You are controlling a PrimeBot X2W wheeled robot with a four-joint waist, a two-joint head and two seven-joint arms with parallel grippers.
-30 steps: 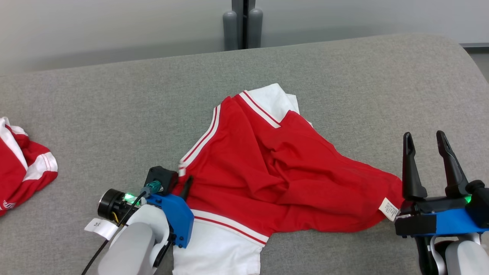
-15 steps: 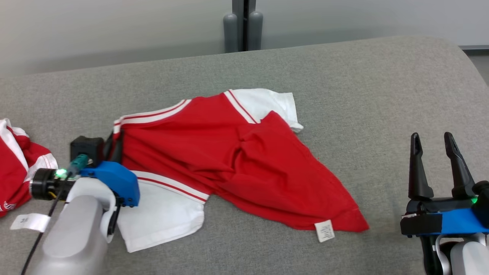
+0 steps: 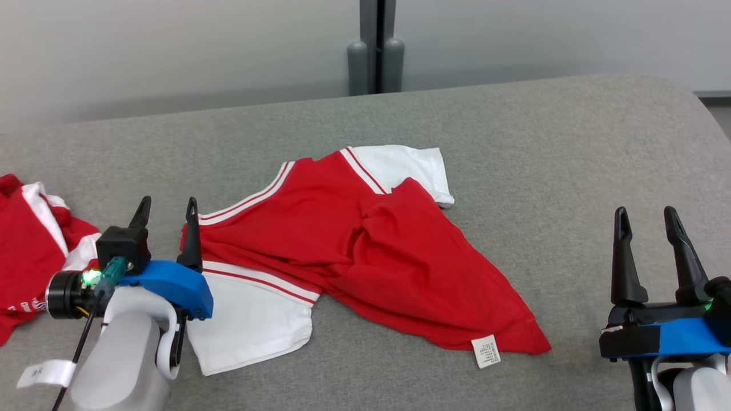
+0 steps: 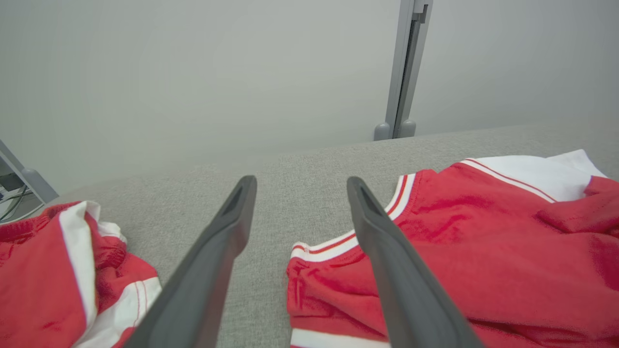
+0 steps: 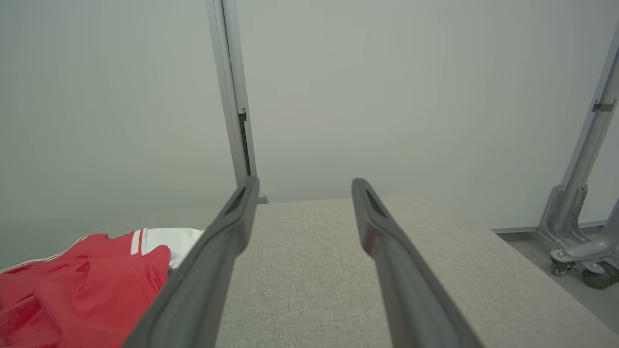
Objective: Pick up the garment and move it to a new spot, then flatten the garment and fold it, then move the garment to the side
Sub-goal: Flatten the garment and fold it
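Observation:
The garment [image 3: 354, 251] is a red shirt with white sleeves and striped trim, lying rumpled across the middle of the grey table [image 3: 542, 148]. A white label shows at its lower right corner. My left gripper [image 3: 167, 209] stands open just left of the shirt's collar edge, holding nothing. In the left wrist view the garment [image 4: 474, 251] lies right of and under the right finger [image 4: 387, 256]. My right gripper [image 3: 647, 218] is open at the lower right, well clear of the cloth. The right wrist view catches the garment [image 5: 72, 285] at lower left.
A second red and white garment [image 3: 31, 251] lies bunched at the table's left edge, and shows as the other garment [image 4: 63, 275] in the left wrist view. A grey post [image 3: 377, 51] stands behind the table. Wheeled stand legs [image 5: 575, 241] are on the floor at right.
My left gripper dragged the shirt leftward across the table, then let go and opened. The right gripper stayed open at the lower right. The head camera tilted slightly.

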